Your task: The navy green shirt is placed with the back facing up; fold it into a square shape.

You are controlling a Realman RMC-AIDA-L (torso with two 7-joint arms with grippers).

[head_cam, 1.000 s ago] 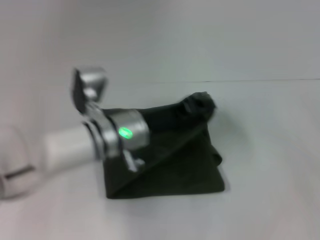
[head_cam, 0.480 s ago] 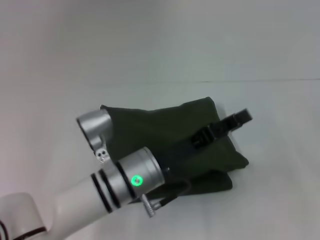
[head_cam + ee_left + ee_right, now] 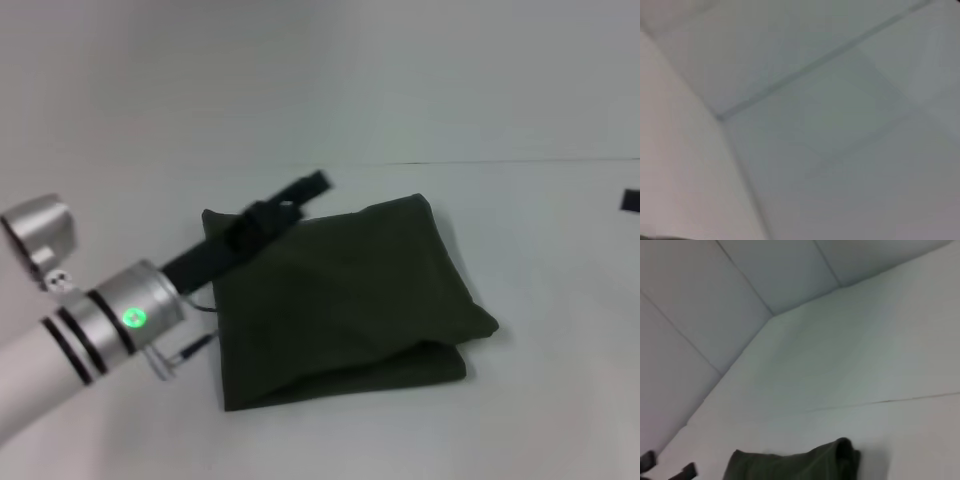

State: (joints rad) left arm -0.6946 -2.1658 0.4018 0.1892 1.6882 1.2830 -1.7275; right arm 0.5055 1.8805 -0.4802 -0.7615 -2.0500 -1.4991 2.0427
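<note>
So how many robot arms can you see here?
2. The left arm reaches in from the near left, its left gripper above the folded navy green shirt's far left corner. Only a dark tip of the right gripper shows at the right edge.

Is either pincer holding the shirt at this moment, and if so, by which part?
Nothing is held. The left pincer is above the navy green shirt's far-left edge, gripping no cloth; the right one shows only at the frame edge.

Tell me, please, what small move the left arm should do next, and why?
Probably withdraw the left tool fully toward the robot's left. The navy green shirt already lies folded, roughly square, on the table, and the tool sits above its far-left edge, holding nothing.
</note>
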